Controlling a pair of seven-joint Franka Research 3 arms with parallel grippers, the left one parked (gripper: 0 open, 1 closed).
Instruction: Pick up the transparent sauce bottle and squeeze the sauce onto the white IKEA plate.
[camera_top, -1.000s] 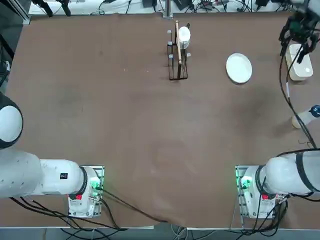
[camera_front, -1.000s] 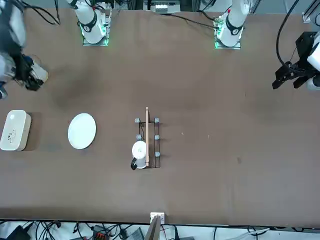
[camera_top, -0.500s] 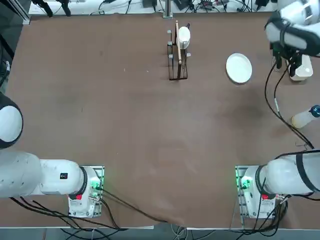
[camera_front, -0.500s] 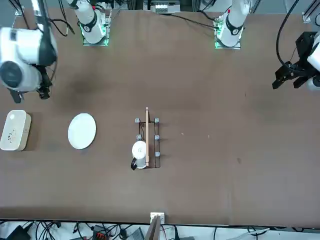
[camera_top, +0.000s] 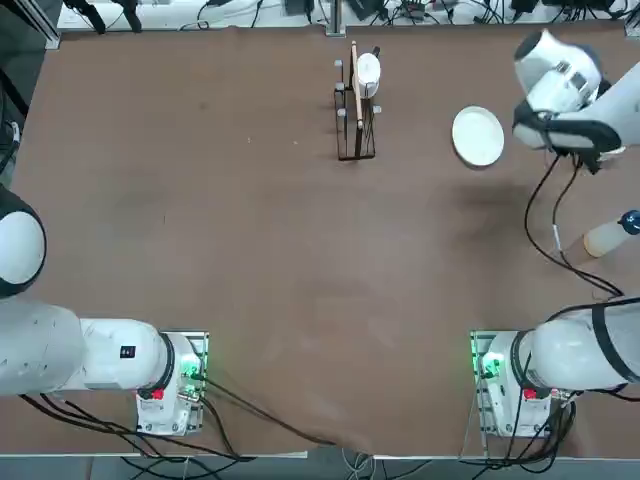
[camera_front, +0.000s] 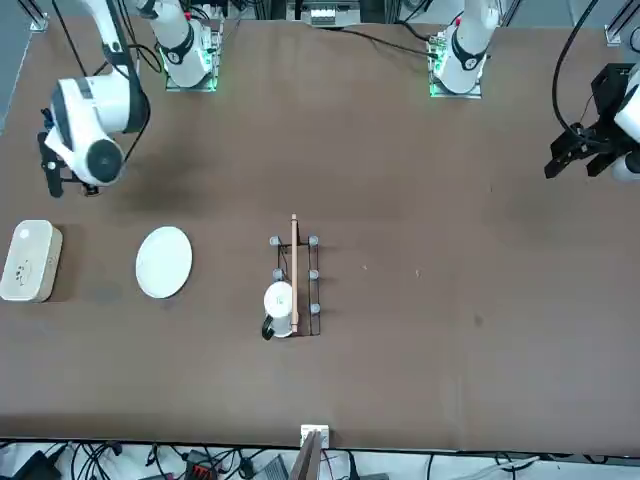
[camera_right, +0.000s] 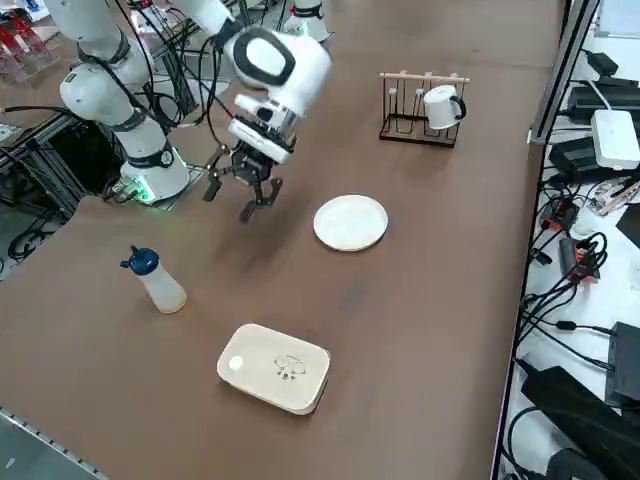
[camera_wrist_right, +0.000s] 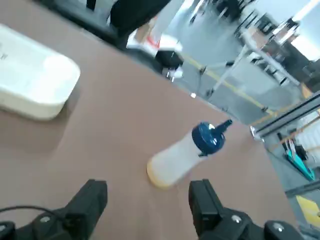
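From overhead, the transparent sauce bottle (camera_top: 612, 234) stands at the surface's right edge, well clear of the white IKEA plate (camera_top: 477, 136); from the side, my fingers (camera_right: 240, 189) hang spread and empty, needing a squared, mid-body approach.

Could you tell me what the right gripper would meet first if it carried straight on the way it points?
Probably the sauce bottle: it stands just ahead of the open right gripper, though depth is unclear.
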